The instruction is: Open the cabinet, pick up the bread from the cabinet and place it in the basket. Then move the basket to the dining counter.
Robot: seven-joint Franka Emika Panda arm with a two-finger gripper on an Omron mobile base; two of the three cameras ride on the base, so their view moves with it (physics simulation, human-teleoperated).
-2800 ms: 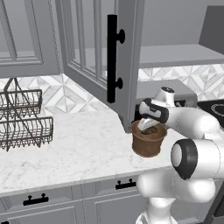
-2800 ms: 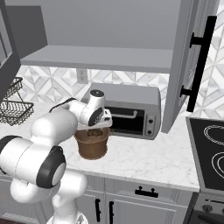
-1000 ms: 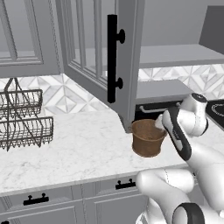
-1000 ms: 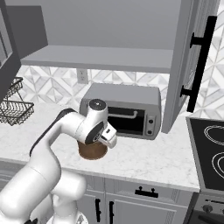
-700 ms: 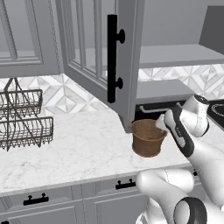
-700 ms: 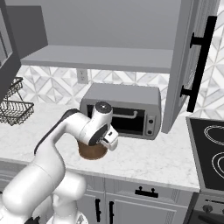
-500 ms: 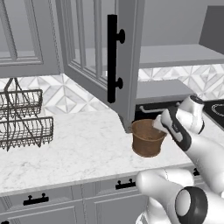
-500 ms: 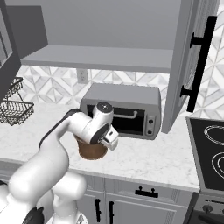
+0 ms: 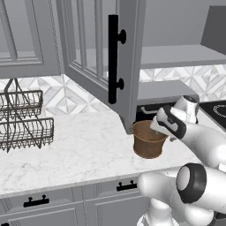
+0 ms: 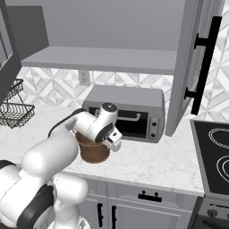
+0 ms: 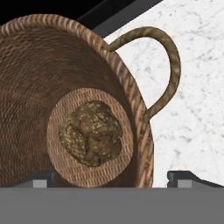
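Straddling the basket [image 11: 52, 57] rim near its handle [image 11: 166, 65], jaws spread wide and empty, bread [image 11: 90, 132] lying on the bottom just inside.

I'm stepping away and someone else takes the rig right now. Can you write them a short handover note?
Gripper: open, holding nothing, right above the basket, one finger inside the rim, the other outside by a rim handle.
Cabinet: door open.
Bread: lying on the basket's bottom.
Basket stands on the marble counter, in front of the toaster oven.
Done: cabinet opened, bread in basket.
Left: grip the basket and carry it to the dining counter.
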